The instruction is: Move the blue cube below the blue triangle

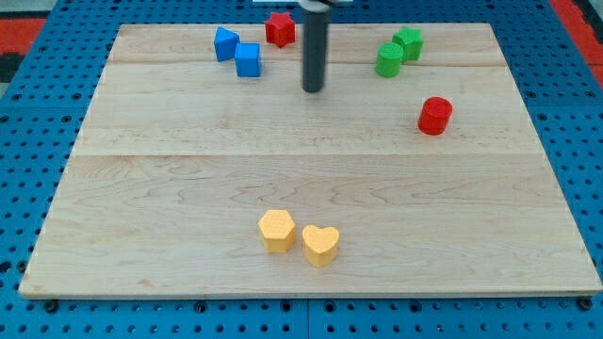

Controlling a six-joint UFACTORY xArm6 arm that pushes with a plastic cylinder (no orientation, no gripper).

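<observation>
Where the wooden worktop (188,188) comes nearest the view's bottom, a yellow hexagon block (276,230) and a yellow heart block (320,245) sit close together, the heart to the view's right. Farther up, a red cylinder (434,115) stands alone at the right. My tip (313,88) rests on the worktop near the top centre (the rod carries no fingers, so their state cannot be told). The blue cube (248,59) lies to the tip's left, just beside the blue triangle (225,43). A red block (280,28) sits at the top edge; two green blocks (389,59) (409,42) touch at upper right.
</observation>
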